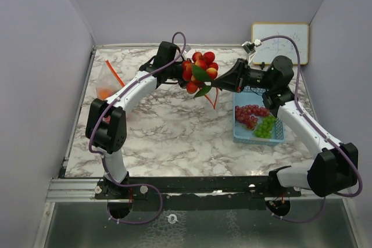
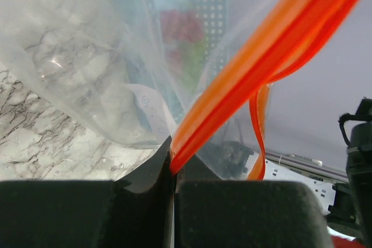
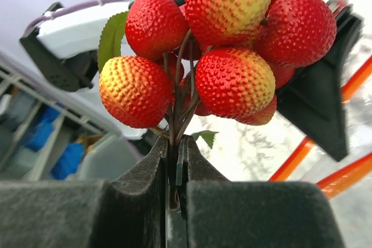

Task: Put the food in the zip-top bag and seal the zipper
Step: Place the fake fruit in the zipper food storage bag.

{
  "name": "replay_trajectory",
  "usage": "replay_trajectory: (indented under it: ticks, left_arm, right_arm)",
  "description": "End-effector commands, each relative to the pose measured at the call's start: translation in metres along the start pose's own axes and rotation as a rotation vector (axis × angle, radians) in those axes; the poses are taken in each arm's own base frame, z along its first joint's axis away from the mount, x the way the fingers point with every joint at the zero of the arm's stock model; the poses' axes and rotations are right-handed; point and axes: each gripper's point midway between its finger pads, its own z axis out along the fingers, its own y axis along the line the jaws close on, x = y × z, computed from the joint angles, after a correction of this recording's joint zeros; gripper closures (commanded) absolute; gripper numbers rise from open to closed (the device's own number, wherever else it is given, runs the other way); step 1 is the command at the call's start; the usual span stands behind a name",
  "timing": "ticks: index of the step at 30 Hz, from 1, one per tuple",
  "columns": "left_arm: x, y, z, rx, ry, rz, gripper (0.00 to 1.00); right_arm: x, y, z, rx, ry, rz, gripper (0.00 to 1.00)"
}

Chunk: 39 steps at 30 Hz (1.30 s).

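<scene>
My right gripper (image 1: 217,83) is shut on the stem of a bunch of small red fruits (image 1: 200,67) with green leaves and holds it in the air over the back middle of the table. In the right wrist view the jaws (image 3: 176,155) clamp the brown stems, with the red fruits (image 3: 232,79) above. My left gripper (image 1: 181,72) is right beside the bunch. It is shut (image 2: 173,169) on the orange zipper strip (image 2: 256,68) of the clear zip-top bag (image 2: 87,56). A loop of that strip (image 1: 215,99) hangs below the fruits. Red grapes (image 1: 251,111) and green grapes (image 1: 265,127) lie in the basket.
The light-blue mesh basket (image 1: 278,139) sits at the right under my right arm. A clear plastic item with an orange strip and something orange inside (image 1: 106,88) lies at the far left. A small whiteboard (image 1: 280,43) leans on the back wall at the right.
</scene>
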Motion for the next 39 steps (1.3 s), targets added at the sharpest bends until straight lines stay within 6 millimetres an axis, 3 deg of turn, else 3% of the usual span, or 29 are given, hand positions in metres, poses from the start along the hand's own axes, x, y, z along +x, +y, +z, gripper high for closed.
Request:
replay_trajectory:
  ticks: [1,6,12,18,22,26,29,35,39]
  left_arm:
    - [0.008,-0.012,-0.004,0.065,0.021,0.044,1.00]
    - [0.011,-0.021,-0.010,0.094,0.024,0.068,1.00]
    - [0.020,-0.018,-0.017,0.086,0.040,0.074,1.00]
    - [0.023,-0.015,-0.023,0.079,0.042,0.076,1.00]
    - [0.023,-0.014,-0.025,0.077,0.041,0.074,1.00]
    - [0.023,-0.012,-0.024,0.076,0.045,0.068,1.00]
    - [0.019,-0.014,-0.021,0.083,0.044,0.065,1.00]
    - [0.007,-0.021,-0.012,0.103,0.042,0.065,1.00]
    - [0.001,-0.034,-0.007,0.118,0.038,0.083,1.00]
  right_arm:
    - [0.022,0.019,-0.005,-0.157,0.084,0.020,0.98]
    - [0.049,-0.025,-0.011,0.064,0.094,0.073,0.98]
    - [0.067,-0.078,-0.032,0.357,0.116,0.083,0.98]
    - [0.074,-0.121,-0.053,0.617,0.131,0.096,0.98]
    - [0.062,-0.141,-0.076,0.797,0.150,0.006,0.98]
    - [0.043,-0.142,-0.087,0.864,0.169,-0.108,0.98]
    - [0.038,-0.130,-0.078,0.788,0.193,-0.177,0.98]
    - [0.072,-0.095,-0.036,0.607,0.344,-0.255,0.98]
    - [0.086,-0.091,-0.024,0.600,0.393,-0.274,0.98]
